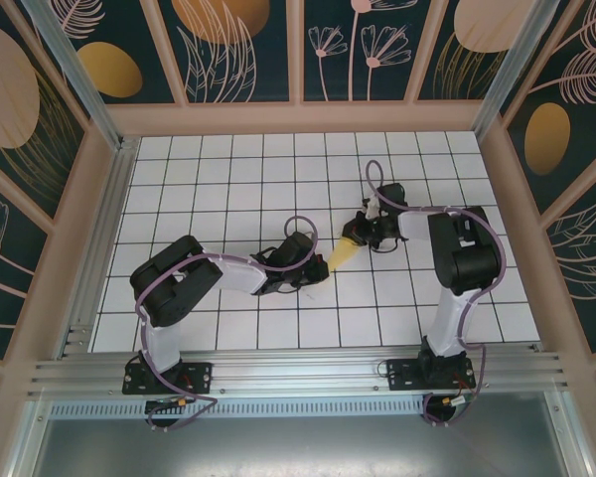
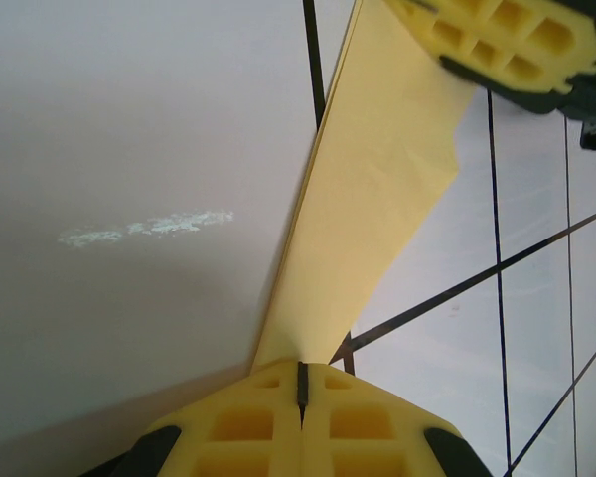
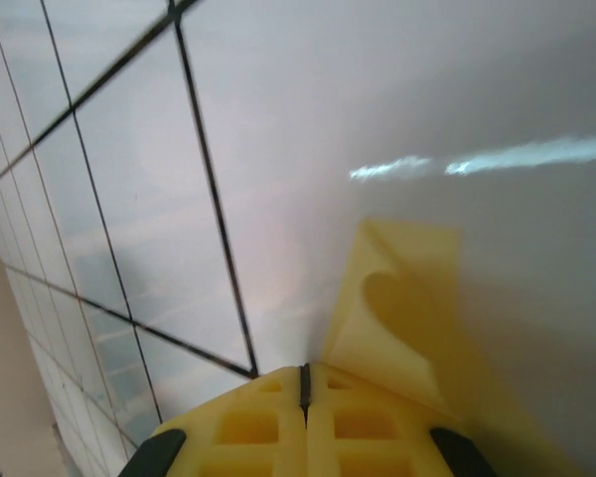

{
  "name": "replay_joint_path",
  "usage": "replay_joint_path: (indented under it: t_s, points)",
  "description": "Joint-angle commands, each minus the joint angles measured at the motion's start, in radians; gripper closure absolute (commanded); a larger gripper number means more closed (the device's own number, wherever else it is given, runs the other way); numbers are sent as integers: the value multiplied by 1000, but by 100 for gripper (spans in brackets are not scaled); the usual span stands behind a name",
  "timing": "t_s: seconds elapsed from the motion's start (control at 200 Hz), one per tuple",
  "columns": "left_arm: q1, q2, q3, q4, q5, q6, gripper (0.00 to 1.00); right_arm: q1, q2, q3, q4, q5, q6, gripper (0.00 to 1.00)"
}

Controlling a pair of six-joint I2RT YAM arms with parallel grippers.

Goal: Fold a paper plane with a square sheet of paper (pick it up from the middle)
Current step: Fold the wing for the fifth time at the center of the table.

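Note:
The paper plane (image 1: 343, 252) is a narrow, folded strip of pale-yellow paper lying on the white tiled table between my two grippers. My left gripper (image 1: 316, 264) is shut, and its tips rest on the strip's near end (image 2: 368, 199); the paper runs away under them, not between them. My right gripper (image 1: 364, 233) is shut too, with its fingertips (image 2: 507, 40) set on the far end. In the right wrist view the paper (image 3: 407, 308) lies just right of the closed tips (image 3: 303, 373), one layer lifted a little and a round shadow on it.
Pink frame rails and patterned dark walls enclose the tiled table (image 1: 228, 169) on three sides. An aluminium rail (image 1: 298, 373) runs along the near edge by the arm bases. Cables loop over both arms.

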State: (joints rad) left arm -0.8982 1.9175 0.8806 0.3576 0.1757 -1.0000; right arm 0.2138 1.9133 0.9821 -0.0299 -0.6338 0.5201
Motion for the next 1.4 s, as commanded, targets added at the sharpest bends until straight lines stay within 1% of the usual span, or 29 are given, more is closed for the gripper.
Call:
replay_joint_path:
  t_s: [0.0,0.255,0.34,0.455,0.595,0.716,0.866,1.021,1.191,1.321,1.391]
  points:
    - [-8,44,-68,-226,28,0,100,-59,30,27,37,140,-35,98]
    - [-8,43,-65,-223,28,6,100,-132,46,37,75,117,-26,98]
    - [-7,40,-62,-224,28,10,100,-140,28,51,80,102,-24,98]
    - [-8,23,-32,-255,12,32,100,-132,-58,41,93,61,-17,95]
    - [-8,-26,-3,-265,-7,48,98,-115,-197,-14,85,63,-12,90]
    - [-8,-29,3,-246,5,45,98,-59,-254,-43,37,77,-38,89]
    - [-8,1,-4,-250,3,42,98,51,-213,-31,-15,92,-55,91]
    - [-8,14,-27,-240,8,29,98,122,-115,-15,-1,71,-49,93]
    - [-8,20,-32,-248,13,32,98,138,-14,28,4,25,-60,95]
    - [-7,26,-34,-249,19,32,98,128,33,58,1,30,-76,95]
    - [-8,27,-37,-250,19,32,98,106,46,65,6,38,-77,96]
